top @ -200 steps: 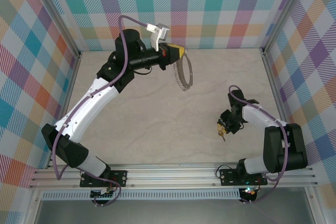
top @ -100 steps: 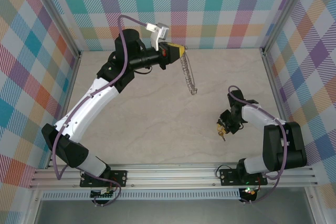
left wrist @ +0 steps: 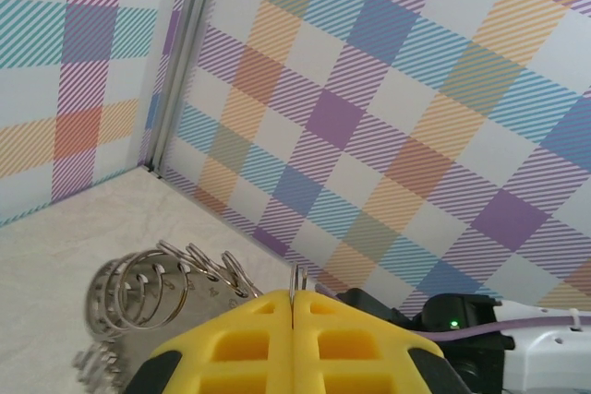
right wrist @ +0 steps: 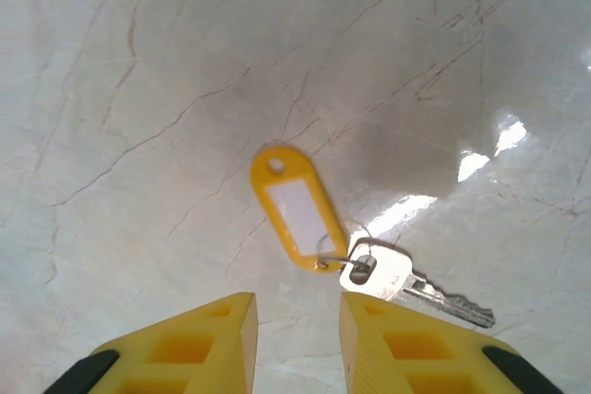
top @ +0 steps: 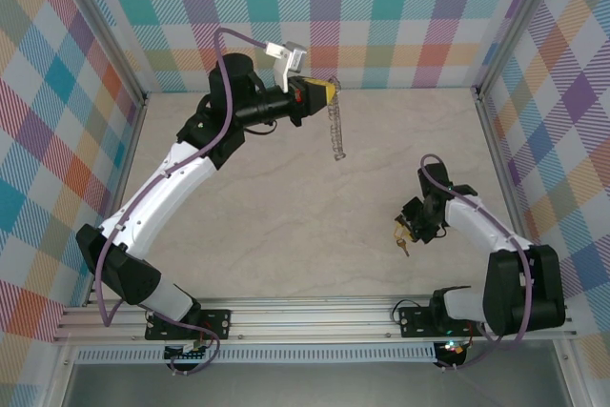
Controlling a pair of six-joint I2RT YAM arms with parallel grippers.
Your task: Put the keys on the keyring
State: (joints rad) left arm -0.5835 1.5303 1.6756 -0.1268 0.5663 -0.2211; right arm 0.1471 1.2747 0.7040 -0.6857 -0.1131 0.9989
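High at the back of the top view, my left gripper point(top: 325, 92) is shut on the keyring point(top: 335, 131), a grey metal ring lined with small loops that hangs edge-on below it. In the left wrist view the yellow fingers point(left wrist: 240, 339) pinch a thin wire of the keyring point(left wrist: 152, 288), whose loops bunch to the left. The key point(right wrist: 399, 276) is silver with a yellow plastic tag point(right wrist: 294, 208) on a small split ring, lying flat on the table. My right gripper point(right wrist: 295, 311) stands open just above and short of it. From above, the key point(top: 402, 243) lies by my right gripper point(top: 410, 229).
The marble-patterned table point(top: 286, 226) is fenced by checked walls point(top: 381, 7) on three sides, with aluminium rails point(top: 315, 316) at the near edge. Behind the left gripper, the back wall is close.
The keyring has swung under the left gripper, from showing its open loop to hanging edge-on. The right arm shifted slightly; the key stays on the table.
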